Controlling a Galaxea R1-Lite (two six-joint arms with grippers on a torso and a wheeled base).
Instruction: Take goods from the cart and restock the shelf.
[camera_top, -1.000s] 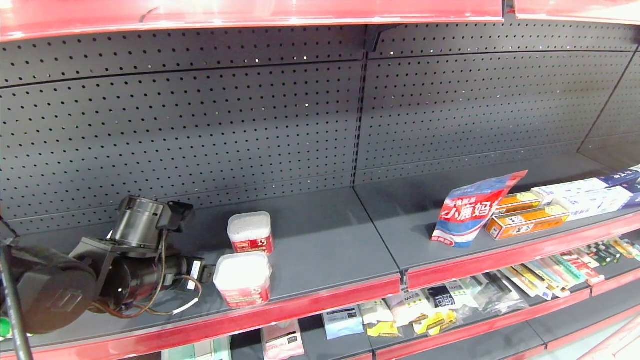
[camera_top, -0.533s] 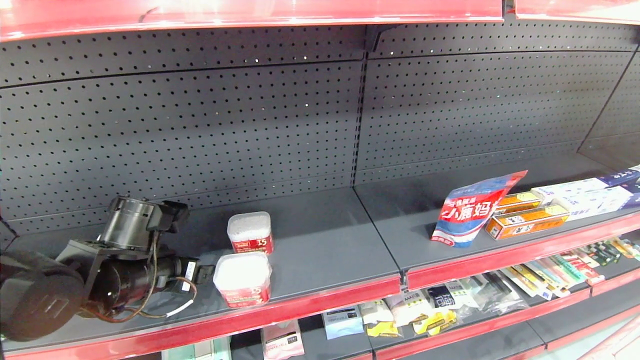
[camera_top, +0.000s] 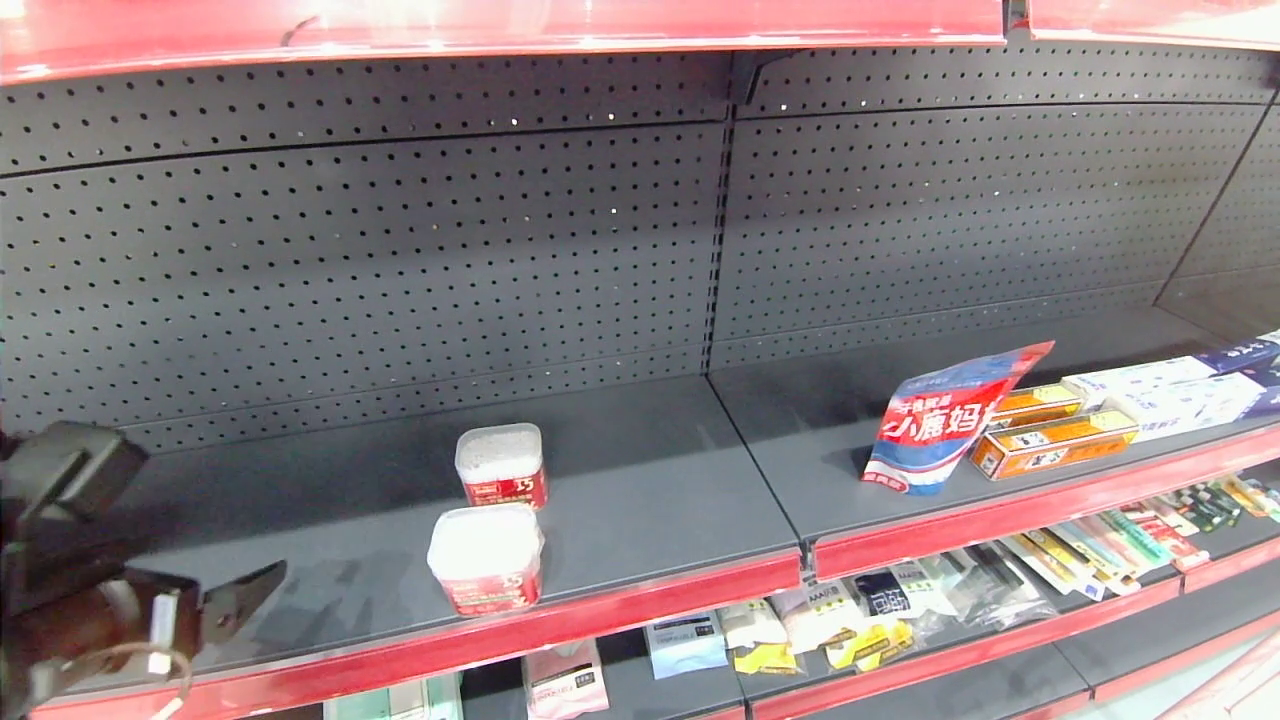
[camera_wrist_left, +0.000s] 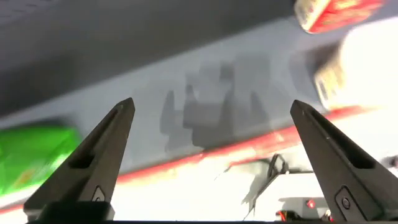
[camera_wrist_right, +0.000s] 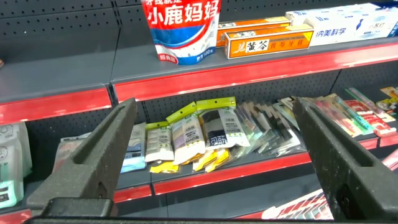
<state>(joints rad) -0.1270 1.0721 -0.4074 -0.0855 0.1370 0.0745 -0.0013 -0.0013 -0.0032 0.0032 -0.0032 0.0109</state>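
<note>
Left claw (camera_wrist_left: 211, 106) hangs empty, fingers spread wide, at the red front lip of the shelf (camera_top: 650, 480) — the front tub (camera_top: 487, 557) lies off to its right along that lip. The rear tub (camera_top: 500, 465) stands just behind it, and both are upright. Right claw (camera_wrist_right: 214, 102) is spread wide too, empty, sitting low and facing the pouch (camera_wrist_right: 182, 28) in the right bay. Both tubs look placed, so the next item should come from the cart — either claw is free to fetch it.

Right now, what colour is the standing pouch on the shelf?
Pouch: red on top, white and blue below; clearest in the right wrist view.
</note>
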